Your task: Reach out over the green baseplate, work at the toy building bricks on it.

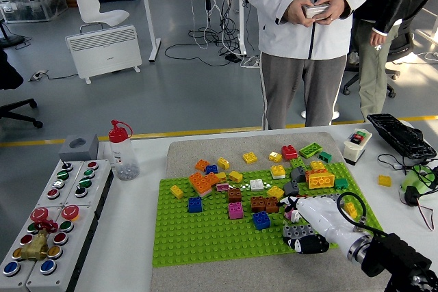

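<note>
Bricks (236, 193) scattered over green baseplate (205, 234)

green baseplate (205, 237), blue brick (261, 220), white robot hand (311, 227)

right hand (309, 227) — grip perhaps on bricks

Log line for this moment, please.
right hand: over grey toy brick, grip unclear | green studded baseplate: bricks scattered | left: not visible
</note>
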`<state>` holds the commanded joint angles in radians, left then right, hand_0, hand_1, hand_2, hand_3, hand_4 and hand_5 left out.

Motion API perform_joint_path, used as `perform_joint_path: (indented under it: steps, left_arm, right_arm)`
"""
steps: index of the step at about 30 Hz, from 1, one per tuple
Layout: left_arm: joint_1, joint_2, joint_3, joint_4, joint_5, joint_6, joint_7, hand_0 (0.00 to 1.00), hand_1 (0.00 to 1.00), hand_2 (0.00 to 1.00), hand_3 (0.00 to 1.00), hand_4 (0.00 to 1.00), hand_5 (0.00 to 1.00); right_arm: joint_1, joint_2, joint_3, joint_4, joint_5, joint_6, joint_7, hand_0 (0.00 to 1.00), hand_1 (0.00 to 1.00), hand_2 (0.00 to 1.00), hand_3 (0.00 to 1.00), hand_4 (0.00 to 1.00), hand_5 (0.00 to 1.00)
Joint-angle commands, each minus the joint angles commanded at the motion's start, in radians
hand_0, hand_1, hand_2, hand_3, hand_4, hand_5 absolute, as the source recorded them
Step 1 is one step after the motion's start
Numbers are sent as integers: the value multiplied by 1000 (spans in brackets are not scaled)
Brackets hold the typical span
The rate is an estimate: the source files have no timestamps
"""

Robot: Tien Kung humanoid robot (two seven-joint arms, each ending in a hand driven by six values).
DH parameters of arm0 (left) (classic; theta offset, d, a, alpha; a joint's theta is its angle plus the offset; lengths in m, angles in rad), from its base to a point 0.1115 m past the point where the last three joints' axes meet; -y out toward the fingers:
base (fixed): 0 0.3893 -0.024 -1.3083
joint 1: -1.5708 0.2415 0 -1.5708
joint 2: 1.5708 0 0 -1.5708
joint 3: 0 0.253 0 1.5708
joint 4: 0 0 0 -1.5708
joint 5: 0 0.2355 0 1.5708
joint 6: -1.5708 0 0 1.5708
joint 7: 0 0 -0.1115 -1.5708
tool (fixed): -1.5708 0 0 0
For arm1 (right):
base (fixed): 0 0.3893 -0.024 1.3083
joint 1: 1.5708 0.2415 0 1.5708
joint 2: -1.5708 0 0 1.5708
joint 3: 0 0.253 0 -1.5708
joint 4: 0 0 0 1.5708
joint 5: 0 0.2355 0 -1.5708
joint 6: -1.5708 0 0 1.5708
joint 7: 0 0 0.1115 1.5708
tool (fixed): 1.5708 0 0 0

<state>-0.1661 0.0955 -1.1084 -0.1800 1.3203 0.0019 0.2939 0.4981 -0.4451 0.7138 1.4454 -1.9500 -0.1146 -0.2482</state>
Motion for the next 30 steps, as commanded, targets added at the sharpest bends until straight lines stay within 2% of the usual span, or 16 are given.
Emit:
perform_joint_path:
  steps: [15,30]
  left_arm:
    - [-2,0,1,0,-1,0,0,675,686,661,606,350,998]
    - [0,-3,0,0,4,0,2,674,687,661,607,350,998]
  right_arm:
    - [53,-6,-74,-58,-45,29,-16,672,707,679,745,740,232]
    - [64,-10,-82,-92,-51,28,-16,640,688,656,716,716,229]
